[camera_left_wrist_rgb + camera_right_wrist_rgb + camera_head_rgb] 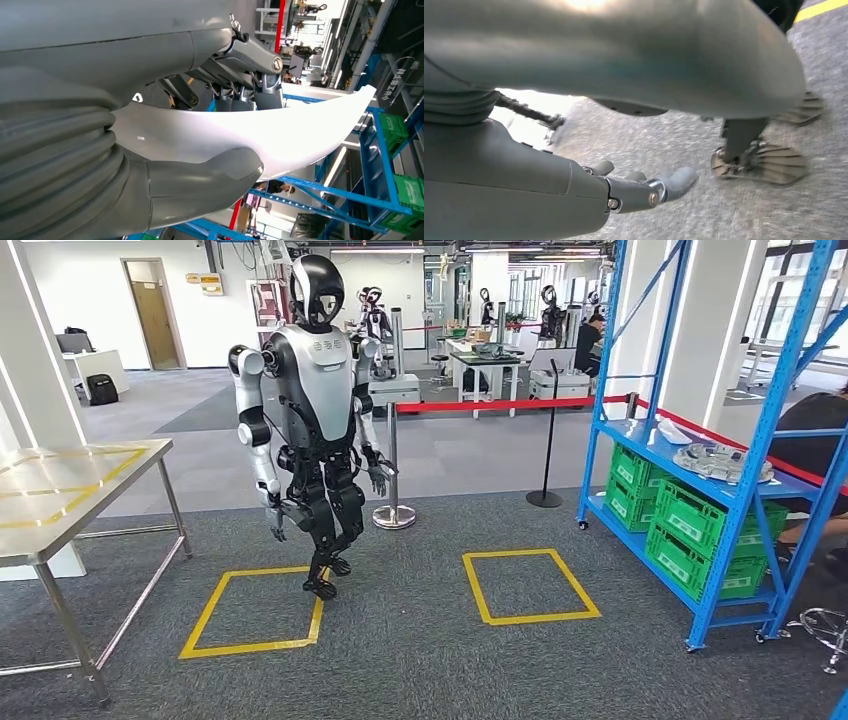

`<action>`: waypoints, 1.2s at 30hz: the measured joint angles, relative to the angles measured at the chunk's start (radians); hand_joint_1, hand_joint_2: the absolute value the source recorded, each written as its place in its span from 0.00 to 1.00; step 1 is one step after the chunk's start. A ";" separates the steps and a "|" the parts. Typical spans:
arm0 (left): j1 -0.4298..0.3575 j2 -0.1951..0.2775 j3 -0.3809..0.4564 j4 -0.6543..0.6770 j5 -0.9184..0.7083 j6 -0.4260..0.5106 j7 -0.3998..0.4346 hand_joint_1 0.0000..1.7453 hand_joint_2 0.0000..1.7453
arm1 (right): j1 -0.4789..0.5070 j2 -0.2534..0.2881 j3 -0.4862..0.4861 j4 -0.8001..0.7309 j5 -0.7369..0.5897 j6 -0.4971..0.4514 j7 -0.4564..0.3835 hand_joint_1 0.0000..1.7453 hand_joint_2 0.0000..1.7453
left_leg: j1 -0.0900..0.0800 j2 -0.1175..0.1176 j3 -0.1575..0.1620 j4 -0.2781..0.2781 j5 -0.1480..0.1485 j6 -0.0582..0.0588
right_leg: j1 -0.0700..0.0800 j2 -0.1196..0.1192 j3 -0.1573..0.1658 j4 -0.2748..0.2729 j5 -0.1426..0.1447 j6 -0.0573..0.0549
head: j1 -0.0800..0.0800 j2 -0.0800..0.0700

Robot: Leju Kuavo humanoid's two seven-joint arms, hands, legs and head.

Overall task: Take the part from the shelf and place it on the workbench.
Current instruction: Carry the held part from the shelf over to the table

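A long, curved white part (280,135) lies across my left hand (210,182). The thick grey thumb presses it from one side and the dark fingers (250,92) close over the other, so the hand holds it. My right hand (639,190) hangs above the grey carpet with its fingers loosely extended and nothing in them. The blue shelf (650,445) stands on the right of the head view with a white piece (672,430) and grey metal parts (722,462) on its upper level. The steel workbench (60,490) stands on the left.
A humanoid robot (315,420) stands at the left yellow floor square (250,610), between bench and shelf. A second yellow square (528,585) lies nearer the shelf. Green crates (690,530) fill the lower shelves. A red barrier belt on posts (548,450) runs behind.
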 joint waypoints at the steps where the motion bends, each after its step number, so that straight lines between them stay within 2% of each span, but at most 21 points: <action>1: 0.005 0.004 -0.006 -0.007 -0.001 0.007 -0.003 1.00 1.00 | 0.000 0.000 0.000 0.000 0.001 0.001 0.002 0.00 0.00 | -0.001 0.017 -0.006 0.007 -0.006 -0.005 | 0.000 -0.013 0.002 -0.005 0.003 -0.008 | -0.001 0.000; 2: 0.007 0.008 -0.012 -0.013 -0.002 0.011 -0.004 1.00 1.00 | 0.000 0.000 0.000 0.000 0.001 0.002 0.004 0.00 0.00 | -0.002 0.045 -0.018 0.028 -0.021 -0.010 | -0.002 -0.027 0.005 -0.010 0.005 -0.016 | -0.002 0.000; 4: 0.009 0.013 -0.021 -0.021 -0.002 0.014 -0.005 1.00 1.00 | 0.003 -0.001 0.000 0.000 0.002 0.002 0.004 0.00 0.00 | -0.003 0.107 -0.066 0.134 -0.082 -0.018 | -0.001 -0.057 0.008 -0.015 0.005 -0.026 | -0.004 0.000; 6: 0.013 0.017 -0.030 -0.024 -0.003 0.026 -0.007 1.00 1.00 | 0.006 -0.002 0.000 0.000 0.006 0.002 0.004 0.00 0.00 | 0.000 0.124 -0.123 0.254 -0.130 -0.025 | 0.001 -0.089 0.008 -0.015 0.002 -0.029 | -0.004 0.000; 7: 0.017 0.019 -0.034 -0.027 -0.005 0.040 -0.008 1.00 1.00 | 0.006 -0.002 0.001 0.000 0.011 0.003 0.004 0.00 0.00 | 0.002 0.126 -0.132 0.274 -0.129 -0.027 | 0.001 -0.104 0.009 -0.015 0.000 -0.029 | -0.004 0.000; 8: 0.022 0.022 -0.038 -0.032 -0.008 0.059 -0.011 1.00 1.00 | 0.006 -0.003 0.003 0.000 0.019 0.005 0.004 0.00 0.00 | 0.004 0.130 -0.121 0.257 -0.110 -0.029 | 0.001 -0.117 0.011 -0.015 -0.002 -0.027 | -0.004 0.000; 10: 0.036 0.027 -0.047 -0.051 -0.014 0.109 -0.024 1.00 1.00 | 0.006 -0.007 0.012 0.000 0.039 0.012 0.004 0.00 0.00 | 0.004 0.166 -0.054 0.128 -0.045 -0.028 | 0.001 -0.141 0.018 -0.013 -0.009 -0.020 | -0.005 0.000; 12: 0.056 0.034 -0.059 -0.077 -0.018 0.163 -0.045 1.00 1.00 | 0.006 -0.016 0.023 0.000 0.062 0.020 0.004 0.00 0.00 | -0.001 0.209 0.001 0.024 -0.010 -0.015 | 0.006 -0.160 0.023 -0.009 -0.017 -0.010 | -0.005 0.000; 13: 0.069 0.038 -0.065 -0.090 -0.017 0.190 -0.057 1.00 1.00 | 0.006 -0.021 0.029 0.000 0.073 0.024 0.004 0.00 0.00 | -0.005 0.218 0.008 0.008 -0.010 -0.006 | 0.010 -0.168 0.026 -0.008 -0.019 -0.004 | -0.004 0.000; 15: 0.102 0.047 -0.077 -0.113 -0.011 0.237 -0.077 1.00 1.00 | 0.006 -0.028 0.041 -0.001 0.094 0.028 0.004 0.00 0.00 | -0.007 0.195 0.007 0.006 -0.009 0.011 | 0.011 -0.185 0.031 -0.011 -0.022 0.006 | -0.002 0.000; 17: 0.128 0.051 -0.091 -0.129 -0.004 0.280 -0.087 1.00 1.00 | 0.004 -0.034 0.053 -0.001 0.110 0.031 0.004 0.00 0.00 | -0.003 0.172 0.009 0.000 -0.005 0.023 | 0.006 -0.157 0.028 0.008 -0.042 0.018 | 0.000 0.000; 20: 0.155 0.050 -0.113 -0.148 -0.011 0.336 -0.090 1.00 1.00 | 0.006 -0.043 0.073 -0.001 0.127 0.045 0.000 0.00 0.00 | 0.001 0.133 0.009 -0.004 -0.002 0.036 | 0.002 -0.080 -0.052 0.175 -0.124 0.027 | 0.005 0.000; 22: 0.173 0.055 -0.127 -0.160 -0.014 0.350 -0.091 1.00 1.00 | 0.012 -0.051 0.081 -0.001 0.124 0.051 0.000 0.00 0.00 | -0.001 0.101 0.009 -0.002 -0.002 0.038 | 0.003 -0.070 -0.107 0.271 -0.143 0.025 | 0.006 0.000; 24: 0.180 0.072 -0.142 -0.163 0.005 0.340 -0.091 1.00 1.00 | 0.017 -0.057 0.083 -0.001 0.102 0.043 0.001 0.00 0.00 | -0.002 0.067 0.010 0.001 -0.002 0.038 | 0.004 -0.060 -0.097 0.221 -0.086 0.016 | 0.006 0.000; 26: 0.171 0.096 -0.161 -0.154 0.038 0.301 -0.088 1.00 1.00 | 0.018 -0.058 0.077 -0.001 0.062 0.024 0.001 0.00 0.00 | -0.003 0.037 0.010 0.003 -0.002 0.035 | 0.005 -0.019 -0.043 0.080 -0.013 0.004 | 0.006 0.000; 28: 0.143 0.118 -0.179 -0.121 0.071 0.234 -0.080 1.00 1.00 | 0.019 -0.052 0.059 -0.001 0.011 -0.005 0.000 0.00 0.00 | -0.003 0.010 0.005 0.003 0.001 0.026 | 0.005 0.010 -0.012 0.001 0.012 0.000 | 0.006 0.000; 30: 0.100 0.131 -0.191 -0.067 0.086 0.160 -0.066 1.00 1.00 | 0.017 -0.037 0.031 -0.001 -0.026 -0.032 0.000 0.00 0.00 | -0.001 -0.015 -0.003 -0.003 0.008 0.010 | 0.006 -0.006 -0.007 -0.008 0.012 -0.002 | 0.006 0.000; 31: 0.078 0.133 -0.193 -0.040 0.083 0.129 -0.060 1.00 1.00 | 0.015 -0.029 0.020 -0.001 -0.033 -0.041 0.001 0.00 0.00 | -0.001 -0.009 -0.006 -0.003 0.008 0.004 | 0.004 -0.018 -0.004 -0.013 0.016 -0.006 | 0.006 0.000; 33: 0.035 0.135 -0.194 0.001 0.064 0.096 -0.050 1.00 1.00 | 0.013 -0.014 0.004 -0.001 -0.034 -0.050 0.000 0.00 0.00 | -0.005 0.048 -0.028 0.038 -0.019 -0.007 | 0.000 -0.043 0.003 -0.025 0.023 -0.018 | 0.003 0.000; 35: 0.001 0.135 -0.194 0.025 0.050 0.085 -0.043 1.00 1.00 | 0.018 -0.005 -0.005 -0.001 -0.028 -0.052 0.000 0.00 0.00 | -0.003 0.111 -0.079 0.150 -0.081 -0.015 | 0.001 -0.069 0.004 -0.027 0.024 -0.025 | 0.000 0.000; 36: -0.010 0.136 -0.191 0.032 0.047 0.080 -0.038 1.00 1.00 | 0.020 -0.003 -0.008 -0.001 -0.022 -0.052 0.000 0.00 0.00 | -0.001 0.121 -0.107 0.212 -0.106 -0.019 | 0.001 -0.083 0.004 -0.027 0.023 -0.026 | 0.000 0.000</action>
